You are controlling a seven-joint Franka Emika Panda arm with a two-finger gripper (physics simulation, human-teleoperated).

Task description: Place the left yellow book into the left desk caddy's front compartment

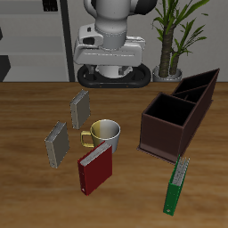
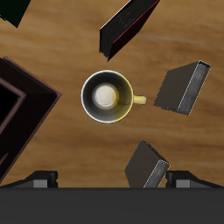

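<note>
The left yellow book [image 1: 80, 109] is grey with tan edges and stands upright behind the mug; it also shows in the wrist view [image 2: 146, 166]. Its twin [image 1: 57, 142] stands nearer the table's front edge and also shows in the wrist view [image 2: 184, 87]. The left desk caddy [image 1: 178, 134] is a dark brown box, and its front compartment [image 1: 166, 114], the squarish low-walled one, is empty. One corner of the caddy shows in the wrist view [image 2: 22, 109]. My gripper [image 2: 109, 179] is open and empty. It hangs high over the table's back [image 1: 111, 61], above the mug and well clear of both books.
A white and yellow mug [image 1: 105, 134] stands between the books and the caddy, and also shows in the wrist view [image 2: 107, 96]. A dark red book [image 1: 95, 169] stands in front of it. A slim green book [image 1: 178, 185] stands near the front edge. A potted plant [image 1: 169, 44] stands behind the caddy.
</note>
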